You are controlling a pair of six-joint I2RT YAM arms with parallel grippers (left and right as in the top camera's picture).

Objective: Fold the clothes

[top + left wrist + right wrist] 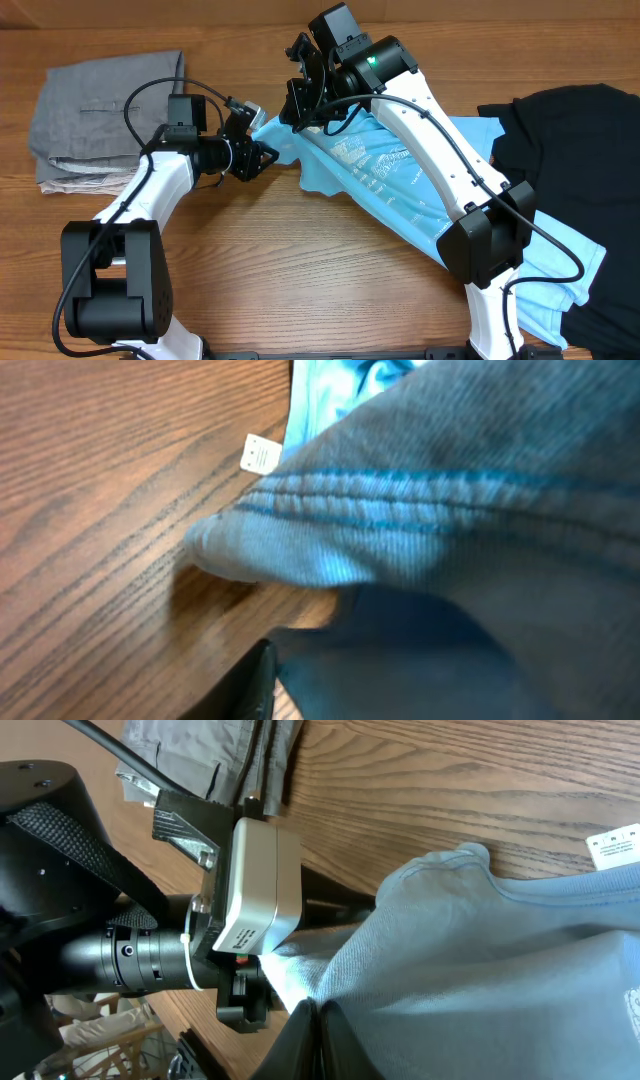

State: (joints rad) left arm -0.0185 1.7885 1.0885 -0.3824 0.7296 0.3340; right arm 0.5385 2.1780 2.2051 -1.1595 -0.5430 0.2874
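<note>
The light blue T-shirt (400,180) lies across the table (300,260) from centre frame to the lower right of the overhead view. It overlaps the black garment (570,130), which fills the right edge. Both arms meet at the shirt's upper-left end, just left of top centre, where the cloth is lifted off the wood.

The right gripper (318,1025) has its fingers pressed together w/ a fold of blue cloth pinched between them. The left gripper (258,157) sits just beside it. In the left wrist view a ribbed, stitched edge fills the frame & hides the tips, but its fingers are still closing, not yet clamped on that edge.

A second hold this close on one edge would likely serve to draw it taut & square the shirt before any fold. That puts the task at an early stage, w/ the black garment untouched.

A white label (262,455) rests on the wood beside the raised edge. The grey trousers (95,110) sit folded at upper left, well apart, so they shouldn't snag.
</note>
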